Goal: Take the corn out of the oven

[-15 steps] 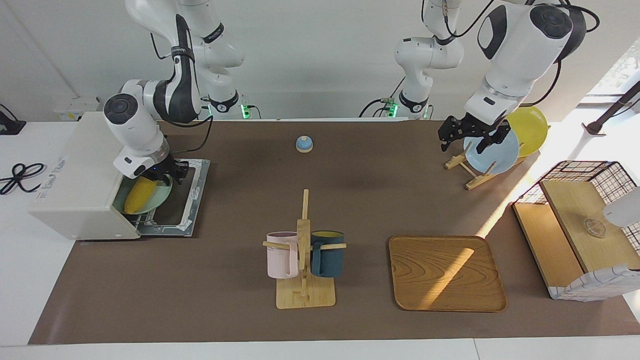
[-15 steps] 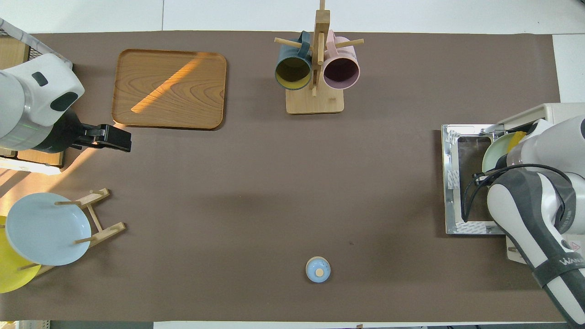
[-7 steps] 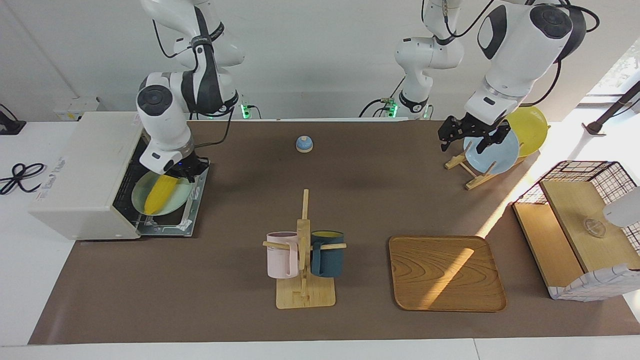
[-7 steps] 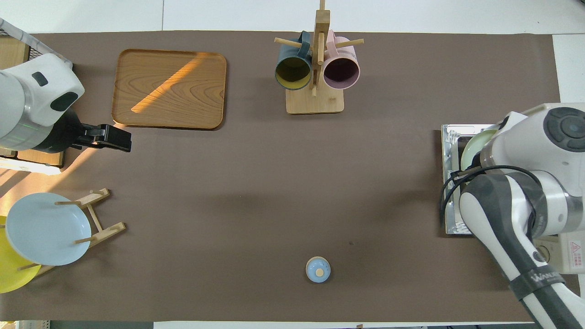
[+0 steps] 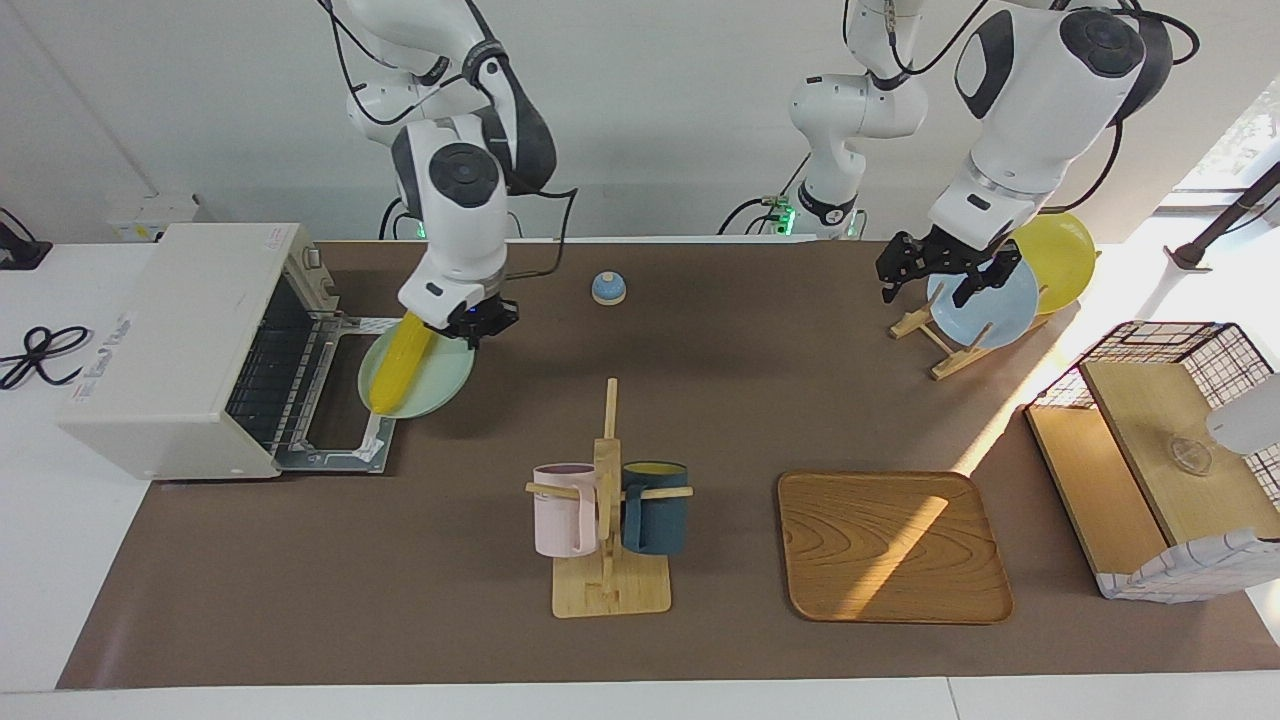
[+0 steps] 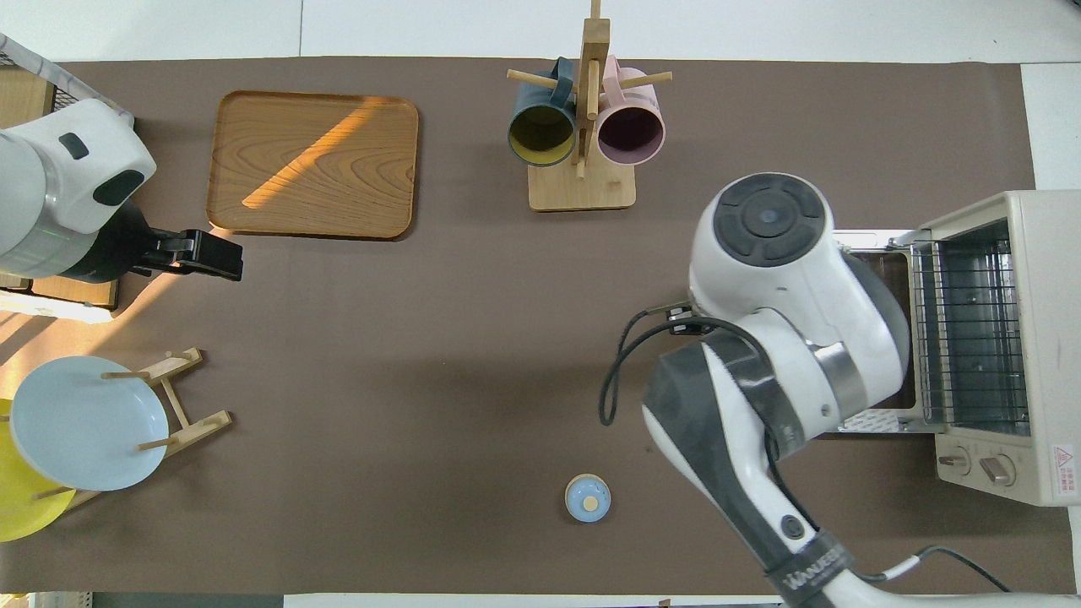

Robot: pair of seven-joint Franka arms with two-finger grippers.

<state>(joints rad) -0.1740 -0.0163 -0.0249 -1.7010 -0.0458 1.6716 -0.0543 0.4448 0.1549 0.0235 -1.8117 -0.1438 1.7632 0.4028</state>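
While the oven (image 5: pixel 190 350) sits at the right arm's end of the table with its door (image 5: pixel 345 440) folded down and its wire rack (image 6: pixel 971 329) bare, the corn (image 5: pixel 398 355) is already outside it, lying on a pale green plate (image 5: pixel 440 385) that the right gripper (image 5: pixel 478 322) carries in the air over the mat, just past the edge of the open door. The right gripper's jaws are closed tight on the plate's rim, beside the thick end of the cob. The removal looks essentially done; what seems left is to set the plate and corn down on the table and let go. The left gripper (image 5: pixel 938 270) waits with its jaws fully spread and empty, over the mat between the tray and the rack of plates (image 5: pixel 985 300) at the left arm's end.
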